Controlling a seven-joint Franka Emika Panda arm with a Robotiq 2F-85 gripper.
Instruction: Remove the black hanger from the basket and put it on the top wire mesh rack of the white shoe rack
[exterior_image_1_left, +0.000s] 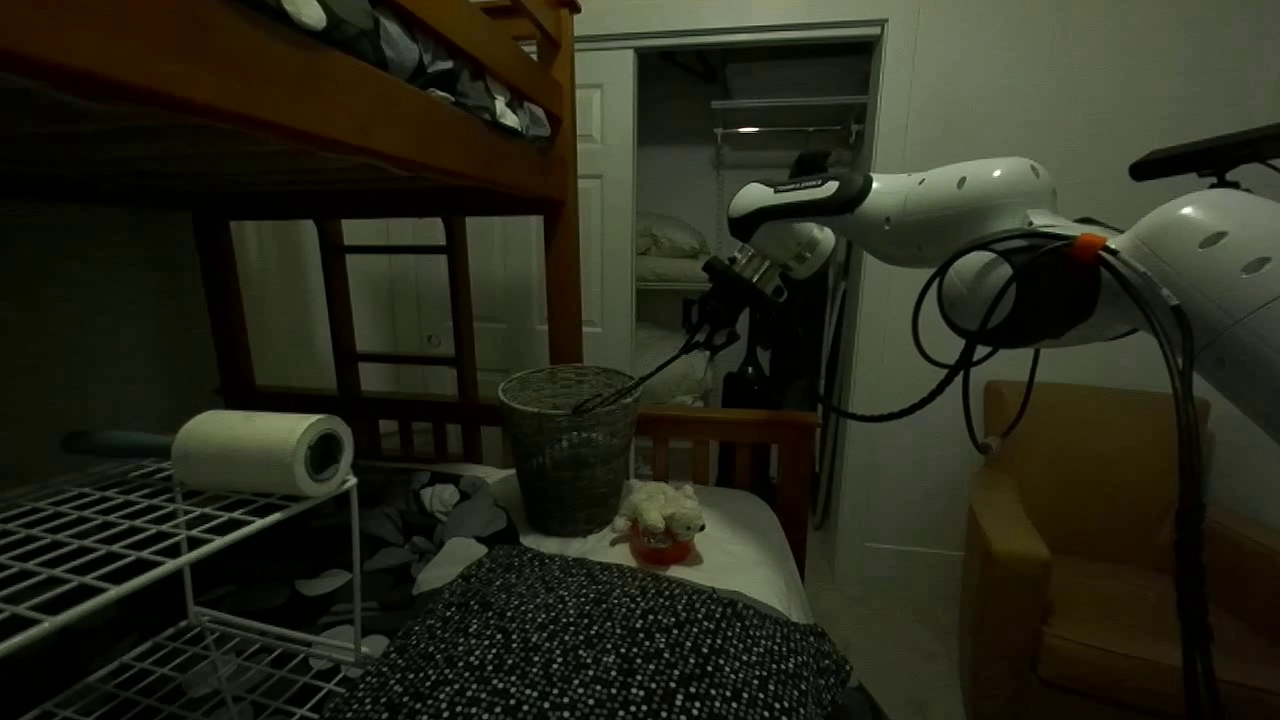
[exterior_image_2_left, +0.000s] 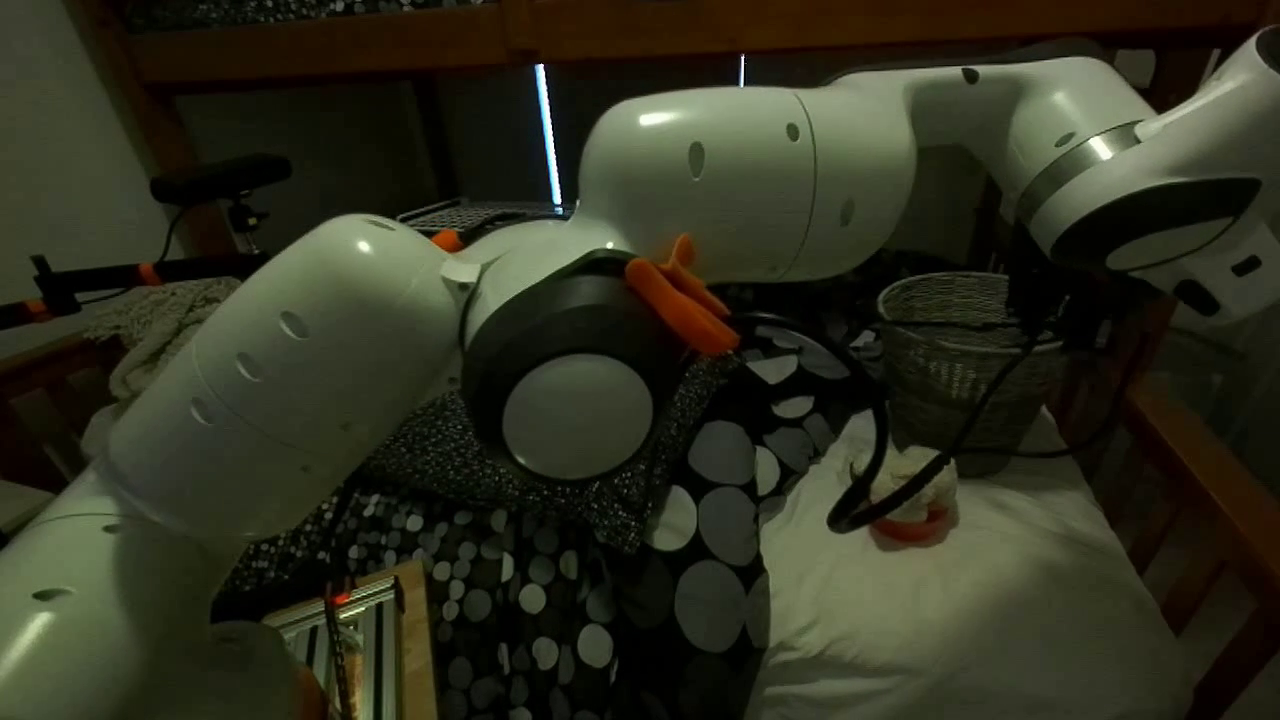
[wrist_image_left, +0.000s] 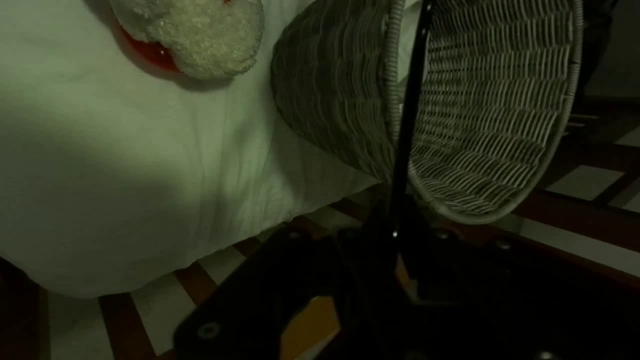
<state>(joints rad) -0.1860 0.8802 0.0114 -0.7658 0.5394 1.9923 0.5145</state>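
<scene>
Can see black hanger (wrist_image_left: 411, 95) only partly, cut off at wrist view's top edge; can't make out hook. Pinched by upper end in gripper (exterior_image_1_left: 705, 338), nearly lost in shadow. Slants lengthwise down into mouth of basket (exterior_image_1_left: 565, 480); can't tell how deep.

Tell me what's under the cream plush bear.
A shiny red rounded object sits beneath the bear, on the white bedding. The bear covers most of its top, so whether it holds anything cannot be seen.
</scene>
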